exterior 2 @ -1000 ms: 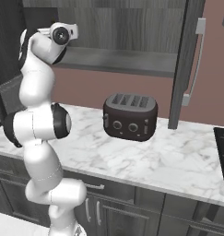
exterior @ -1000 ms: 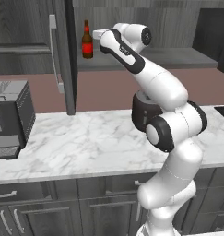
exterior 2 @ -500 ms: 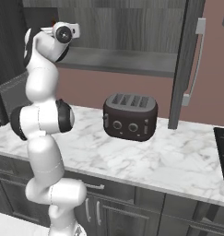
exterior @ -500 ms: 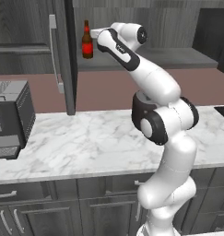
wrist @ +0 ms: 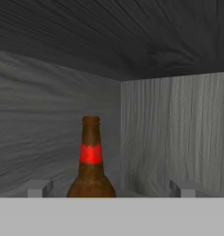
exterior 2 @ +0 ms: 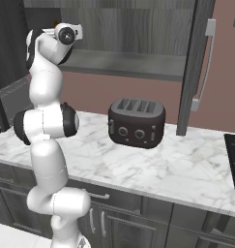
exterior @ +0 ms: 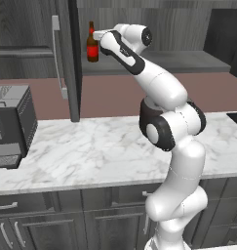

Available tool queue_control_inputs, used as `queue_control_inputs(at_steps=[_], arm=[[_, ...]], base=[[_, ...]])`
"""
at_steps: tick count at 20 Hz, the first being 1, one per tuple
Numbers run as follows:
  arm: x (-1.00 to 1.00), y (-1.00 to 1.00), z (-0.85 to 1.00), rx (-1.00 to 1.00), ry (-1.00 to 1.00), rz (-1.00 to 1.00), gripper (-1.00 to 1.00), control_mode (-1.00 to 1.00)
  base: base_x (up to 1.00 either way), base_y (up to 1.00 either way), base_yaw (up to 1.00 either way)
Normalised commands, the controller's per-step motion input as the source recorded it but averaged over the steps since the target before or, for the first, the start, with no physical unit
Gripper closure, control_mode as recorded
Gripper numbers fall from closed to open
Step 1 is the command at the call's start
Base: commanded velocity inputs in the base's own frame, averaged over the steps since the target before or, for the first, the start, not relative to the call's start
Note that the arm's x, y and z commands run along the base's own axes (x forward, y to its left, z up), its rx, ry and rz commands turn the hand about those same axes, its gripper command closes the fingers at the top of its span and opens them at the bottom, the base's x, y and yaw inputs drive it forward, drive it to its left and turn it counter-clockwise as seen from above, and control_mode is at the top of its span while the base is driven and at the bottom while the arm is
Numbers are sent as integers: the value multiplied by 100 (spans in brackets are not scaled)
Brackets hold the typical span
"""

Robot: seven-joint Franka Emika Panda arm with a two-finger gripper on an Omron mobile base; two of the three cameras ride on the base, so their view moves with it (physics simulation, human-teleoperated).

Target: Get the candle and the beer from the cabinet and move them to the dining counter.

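Your beer (exterior: 92, 45) stands upright on the open cabinet (exterior: 139, 14) shelf, at the upper middle of the left base view: a slim dark brown glass bottle with a narrow neck and a red label. In the hand view it sits low and left of centre, a bright red band around its neck, grey wood-grain walls behind it. Your fingers (wrist: 37, 188) are spread wide, one on each side of the bottle, grasping nothing. A dark toaster (exterior 2: 136, 122) sits on the marble worktop (exterior 2: 177, 167).
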Motion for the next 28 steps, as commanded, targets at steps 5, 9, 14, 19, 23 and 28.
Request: queue_control_inputs(at_steps=[5, 9, 14, 19, 23, 28], arm=[[20, 6, 0, 0, 1, 5, -100, -100], [22, 0, 0, 0, 0, 6, -100, -100], [16, 5, 0, 0, 0, 6, -100, -100], [9, 10, 0, 0, 1, 6, -100, -100], [4, 16, 0, 0, 1, 4, -100, -100], [6, 18, 0, 0, 1, 3, -100, -100]], base=[[0, 0, 0], [0, 0, 0], [0, 0, 0], [0, 0, 0], [0, 0, 0], [0, 0, 0]])
